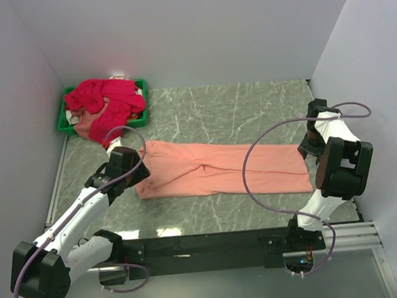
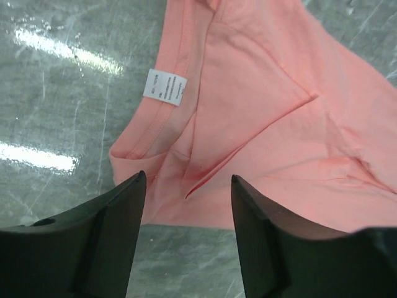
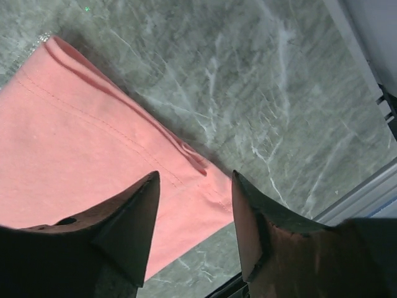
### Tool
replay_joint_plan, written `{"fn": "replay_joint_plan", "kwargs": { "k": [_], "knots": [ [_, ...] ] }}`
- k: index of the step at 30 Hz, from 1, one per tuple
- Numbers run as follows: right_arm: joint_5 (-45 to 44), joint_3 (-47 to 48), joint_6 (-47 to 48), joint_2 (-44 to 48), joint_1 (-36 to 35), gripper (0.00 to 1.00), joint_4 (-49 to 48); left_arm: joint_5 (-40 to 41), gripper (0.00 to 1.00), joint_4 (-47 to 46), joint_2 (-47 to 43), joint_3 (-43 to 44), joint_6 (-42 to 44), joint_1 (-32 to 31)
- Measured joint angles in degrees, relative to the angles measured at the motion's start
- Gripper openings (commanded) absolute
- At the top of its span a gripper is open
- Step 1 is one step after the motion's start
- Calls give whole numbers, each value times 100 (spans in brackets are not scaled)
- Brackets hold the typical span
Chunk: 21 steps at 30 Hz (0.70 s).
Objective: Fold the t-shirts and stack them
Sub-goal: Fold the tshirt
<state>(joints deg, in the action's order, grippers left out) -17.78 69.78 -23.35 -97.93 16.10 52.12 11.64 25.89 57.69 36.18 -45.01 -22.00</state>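
Left gripper point(image 2: 188, 181): nearest item in its own wrist view, black jaws standing well apart with nothing between them, poised over the neck end of the salmon shirt point(image 1: 220, 171); a white label point(image 2: 164, 87) shows inside the collar just beyond the tips. Whether the tips brush the cloth cannot be told; no fabric is pinched. Right gripper point(image 3: 195, 179): jaws likewise apart and empty, hanging above the opposite end of the same shirt, near its hemmed corner where the cloth meets bare table point(image 1: 216, 113). Salmon shirt: lies flat across the middle of the table as a long narrow band running left to right, sides apparently turned in, a few creases near the centre. Crimson shirts point(image 1: 106, 97): heaped unfolded in and over the green bin point(image 1: 65, 119) at the far left corner, well apart from both grippers. Step in hand, as judged: the lengthwise fold looks done and the crosswise fold not yet begun. Next move, as judged: each gripper must come down on its end of the band, catch all layers together at the edge, then one end must be carried over to meet the other without dragging the band out of line. Stacking not yet started.
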Motion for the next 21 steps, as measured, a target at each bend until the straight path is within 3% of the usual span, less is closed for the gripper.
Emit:
{"fn": "replay_joint_plan", "kwargs": {
  "k": [6,12,17,21],
  "knots": [
    [-50,24,-83,426,-68,57,63,68,68,-61,197,535,111,0],
    [380,247,-81,756,-610,56,-197,-133,69,-645,1665,1451,387,0],
    [979,376,-175,319,-1132,54,-619,-289,69,-920,2798,2197,535,0],
    [1405,372,-284,-260,-1172,53,-872,-275,58,-887,3580,2868,595,24]
  ]
}}
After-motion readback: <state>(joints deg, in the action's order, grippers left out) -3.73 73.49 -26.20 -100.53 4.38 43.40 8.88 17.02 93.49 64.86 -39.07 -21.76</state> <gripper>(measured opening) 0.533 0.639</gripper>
